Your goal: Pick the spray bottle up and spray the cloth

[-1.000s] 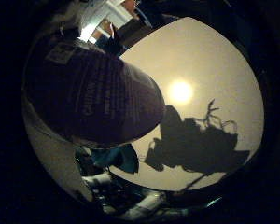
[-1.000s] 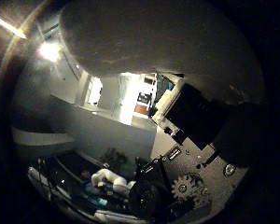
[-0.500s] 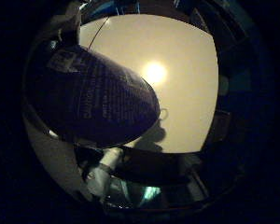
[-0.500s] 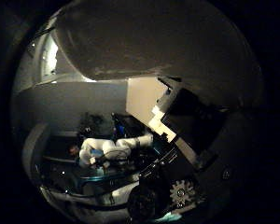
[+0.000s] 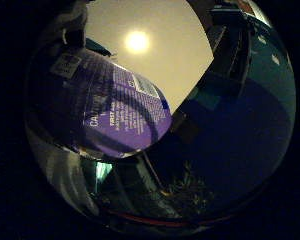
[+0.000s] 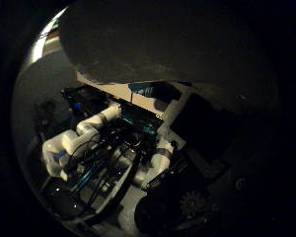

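The spray bottle (image 5: pixel 100 110), purple with a printed label, fills much of the little finger side palm view, close against the palm. In the thumb side palm view a broad rounded grey surface (image 6: pixel 158 44) looms right by the palm; it looks like the bottle's body. My right hand (image 6: pixel 202 138) shows as black and white parts with a gear beside that surface, its fingers curled against the bottle. I see no cloth that I can tell in either view.
A pale table top (image 5: pixel 175 35) with a bright lamp glare (image 5: pixel 137 42) lies behind the bottle. A dark blue area (image 5: pixel 245 130) is beside it. The white arm (image 6: pixel 79 138) and dark clutter show in the thumb side palm view.
Both pictures have shifted, so the hand has turned. The bottle keeps its place against the palm. The table now fills less of the little finger side view.
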Robot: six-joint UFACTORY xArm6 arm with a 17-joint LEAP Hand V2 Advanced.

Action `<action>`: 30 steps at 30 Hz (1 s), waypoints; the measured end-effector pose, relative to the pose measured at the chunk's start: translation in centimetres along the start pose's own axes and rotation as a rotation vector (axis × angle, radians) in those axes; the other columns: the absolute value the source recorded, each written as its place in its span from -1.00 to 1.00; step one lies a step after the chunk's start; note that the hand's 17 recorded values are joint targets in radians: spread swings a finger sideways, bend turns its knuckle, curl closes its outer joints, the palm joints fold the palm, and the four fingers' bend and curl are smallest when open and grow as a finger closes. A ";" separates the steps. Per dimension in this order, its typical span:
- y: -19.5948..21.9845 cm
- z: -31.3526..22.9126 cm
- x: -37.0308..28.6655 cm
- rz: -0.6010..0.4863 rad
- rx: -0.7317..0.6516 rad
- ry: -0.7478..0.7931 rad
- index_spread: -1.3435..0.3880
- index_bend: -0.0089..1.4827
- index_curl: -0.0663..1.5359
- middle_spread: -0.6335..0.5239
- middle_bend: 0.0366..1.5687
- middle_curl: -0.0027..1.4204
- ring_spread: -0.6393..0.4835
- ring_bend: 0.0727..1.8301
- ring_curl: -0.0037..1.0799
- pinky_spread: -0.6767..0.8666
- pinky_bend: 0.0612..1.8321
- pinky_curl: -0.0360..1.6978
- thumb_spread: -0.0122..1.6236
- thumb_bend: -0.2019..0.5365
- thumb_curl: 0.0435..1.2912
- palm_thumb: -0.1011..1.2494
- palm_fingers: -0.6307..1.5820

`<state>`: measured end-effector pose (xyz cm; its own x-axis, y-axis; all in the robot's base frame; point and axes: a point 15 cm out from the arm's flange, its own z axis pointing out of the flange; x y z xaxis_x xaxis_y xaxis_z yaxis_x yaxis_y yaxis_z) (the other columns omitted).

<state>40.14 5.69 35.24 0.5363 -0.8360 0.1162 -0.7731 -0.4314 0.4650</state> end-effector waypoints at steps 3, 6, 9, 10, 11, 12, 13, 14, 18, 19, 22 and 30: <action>-1.4 0.6 -2.0 0.004 -0.044 0.056 0.36 0.58 -0.17 -0.10 0.64 -0.20 -0.12 0.52 -0.04 -0.42 0.21 -0.01 0.31 -0.50 -0.53 0.52 0.71; -2.8 1.8 -4.2 -0.023 -0.096 0.102 0.36 0.58 -0.17 -0.10 0.65 -0.20 -0.12 0.52 -0.04 -0.42 0.21 0.00 0.31 -0.50 -0.52 0.51 0.70; -3.4 2.9 -6.1 -0.038 -0.136 0.130 0.36 0.58 -0.17 -0.10 0.65 -0.20 -0.12 0.52 -0.04 -0.42 0.21 0.01 0.29 -0.51 -0.52 0.50 0.70; -3.6 3.3 -6.9 -0.046 -0.151 0.141 0.36 0.58 -0.17 -0.10 0.65 -0.20 -0.12 0.52 -0.04 -0.42 0.21 0.02 0.29 -0.50 -0.52 0.50 0.70; -3.8 3.8 -7.6 -0.054 -0.164 0.150 0.36 0.58 -0.17 -0.10 0.65 -0.20 -0.12 0.52 -0.04 -0.42 0.21 0.02 0.29 -0.50 -0.51 0.50 0.70; -3.9 4.2 -8.1 -0.058 -0.176 0.156 0.35 0.58 -0.17 -0.11 0.66 -0.20 -0.12 0.52 -0.04 -0.42 0.21 0.02 0.29 -0.50 -0.51 0.50 0.70; -4.1 4.5 -8.4 -0.058 -0.186 0.160 0.35 0.58 -0.17 -0.11 0.66 -0.20 -0.12 0.52 -0.04 -0.42 0.21 0.02 0.29 -0.50 -0.51 0.50 0.70; -4.3 4.9 -8.7 -0.059 -0.198 0.165 0.35 0.58 -0.17 -0.11 0.66 -0.20 -0.12 0.52 -0.04 -0.42 0.21 0.02 0.29 -0.50 -0.51 0.50 0.70; -4.7 5.5 -9.0 -0.061 -0.206 0.170 0.35 0.58 -0.17 -0.11 0.66 -0.20 -0.13 0.52 -0.04 -0.43 0.20 0.03 0.27 -0.50 -0.50 0.51 0.70; -4.7 5.5 -8.9 -0.060 -0.205 0.169 0.35 0.58 -0.17 -0.11 0.66 -0.20 -0.13 0.52 -0.04 -0.43 0.20 0.03 0.26 -0.51 -0.50 0.51 0.70; -4.7 5.3 -8.8 -0.058 -0.200 0.166 0.35 0.58 -0.17 -0.11 0.66 -0.20 -0.13 0.52 -0.04 -0.43 0.20 0.04 0.26 -0.51 -0.49 0.51 0.70; -3.8 2.2 -8.9 -0.049 -0.074 0.079 0.35 0.58 -0.17 -0.10 0.66 -0.20 -0.13 0.53 -0.03 -0.43 0.19 0.05 0.28 -0.50 -0.48 0.52 0.70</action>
<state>37.49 14.02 30.49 0.5999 -0.7840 0.1596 -0.7200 -0.4420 0.5349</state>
